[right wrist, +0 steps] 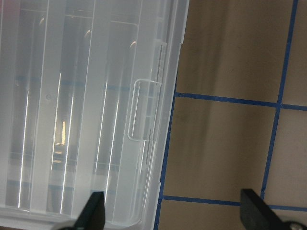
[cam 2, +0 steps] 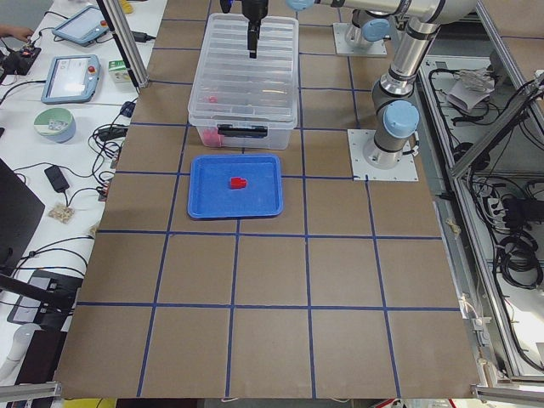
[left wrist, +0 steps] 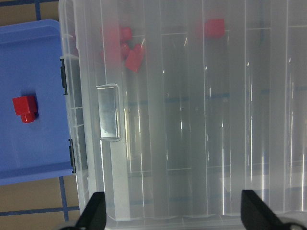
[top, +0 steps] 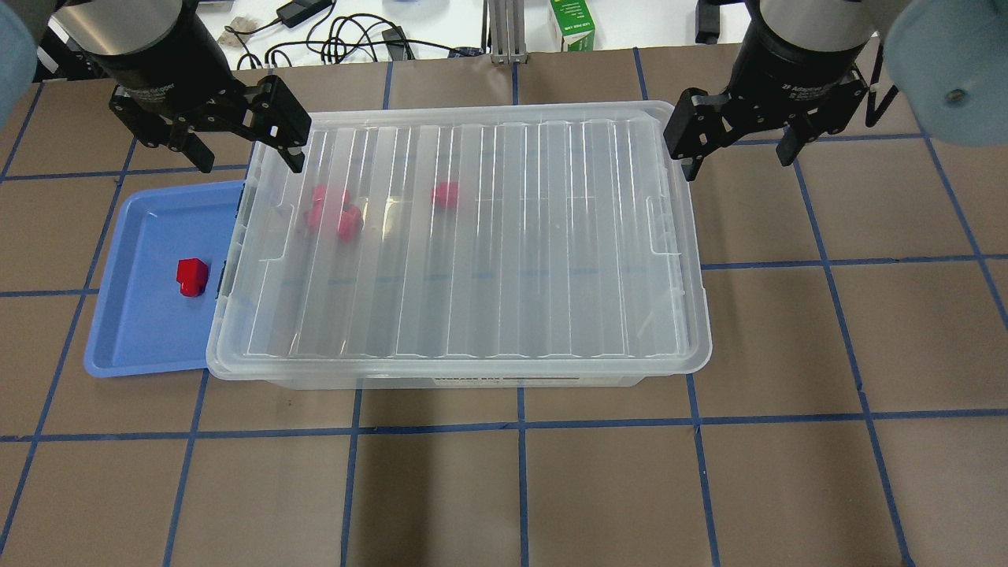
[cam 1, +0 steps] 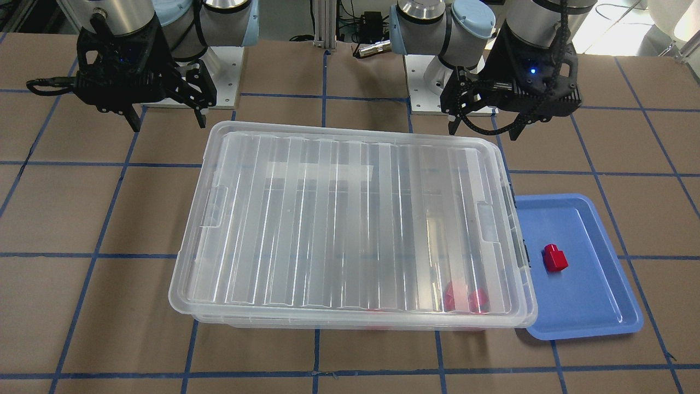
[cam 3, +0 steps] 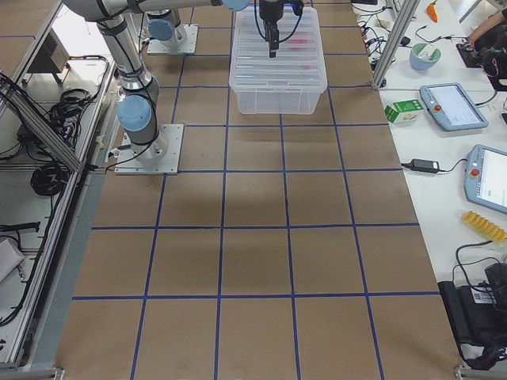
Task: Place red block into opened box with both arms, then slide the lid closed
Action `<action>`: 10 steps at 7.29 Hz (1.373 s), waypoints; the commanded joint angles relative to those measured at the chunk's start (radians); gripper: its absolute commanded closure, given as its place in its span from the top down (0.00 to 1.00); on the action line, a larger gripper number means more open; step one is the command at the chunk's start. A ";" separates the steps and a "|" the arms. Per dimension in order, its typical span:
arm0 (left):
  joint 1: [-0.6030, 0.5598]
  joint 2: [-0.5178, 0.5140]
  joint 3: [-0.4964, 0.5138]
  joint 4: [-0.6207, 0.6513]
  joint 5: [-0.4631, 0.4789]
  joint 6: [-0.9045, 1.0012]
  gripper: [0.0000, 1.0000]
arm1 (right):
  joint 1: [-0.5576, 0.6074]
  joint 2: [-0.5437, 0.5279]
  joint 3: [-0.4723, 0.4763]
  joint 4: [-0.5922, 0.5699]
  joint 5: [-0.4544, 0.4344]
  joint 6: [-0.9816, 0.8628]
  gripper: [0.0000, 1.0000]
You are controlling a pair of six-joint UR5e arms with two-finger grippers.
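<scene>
Overhead view, clock directions from the box centre. The box [top: 551, 381] sat mid-table with the lid [top: 488, 236] flat across its whole top, a bit askew, and the lid's 9 o'clock edge overhung the blue tray [top: 150, 331]. The tray was tucked against the box's clip end, touching or just under it. The red block [top: 191, 276] lay alone on the tray at 9 o'clock, outside the box and near the tray's middle. Bare brown table [top: 787, 354] with a blue tape grid ran wide at 6 and 3 o'clock, and 12 o'clock was tight against the table edge and cables. The left gripper [top: 252, 161] hung over the 10 o'clock corner of the lid, fingers spread wide, holding nothing. The right gripper [top: 739, 161] hung just off the 2 o'clock corner, fingers also spread and empty. Counts: two arms, one box, one lid, one tray, two handle recesses on the lid and two dark clips [left wrist: 63, 79] on the 9 o'clock end. There was one red block on the tray. More red blocks showed blurred through the lid: one alone [top: 446, 194] at 12 o'clock and a cluster [top: 335, 214] at 10 o'clock that looked like three, count unsure. Writing: a label strip on the box's 6 o'clock wall, white print on the right gripper's body and a green carton [top: 579, 24] past the table edge were all too small to read.
</scene>
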State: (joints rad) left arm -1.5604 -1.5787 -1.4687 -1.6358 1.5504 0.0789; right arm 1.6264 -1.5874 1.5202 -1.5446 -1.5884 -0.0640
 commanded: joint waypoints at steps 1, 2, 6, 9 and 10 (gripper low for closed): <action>-0.001 0.002 -0.005 0.002 -0.004 -0.010 1.00 | 0.000 0.000 0.000 0.001 -0.001 0.000 1.00; -0.001 0.002 -0.005 0.002 -0.003 -0.008 1.00 | -0.002 0.003 0.002 0.001 -0.004 -0.002 1.00; 0.051 0.019 -0.013 -0.003 0.010 0.030 1.00 | 0.004 0.000 0.002 0.004 0.004 0.007 1.00; 0.181 -0.035 -0.025 0.008 -0.007 0.118 1.00 | -0.011 0.064 -0.005 -0.020 -0.007 0.003 1.00; 0.230 -0.055 -0.025 0.011 -0.006 0.157 1.00 | -0.032 0.126 0.012 -0.020 -0.010 0.003 1.00</action>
State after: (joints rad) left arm -1.3874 -1.6089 -1.4926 -1.6292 1.5450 0.1848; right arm 1.6146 -1.5253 1.5216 -1.5621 -1.5928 -0.0611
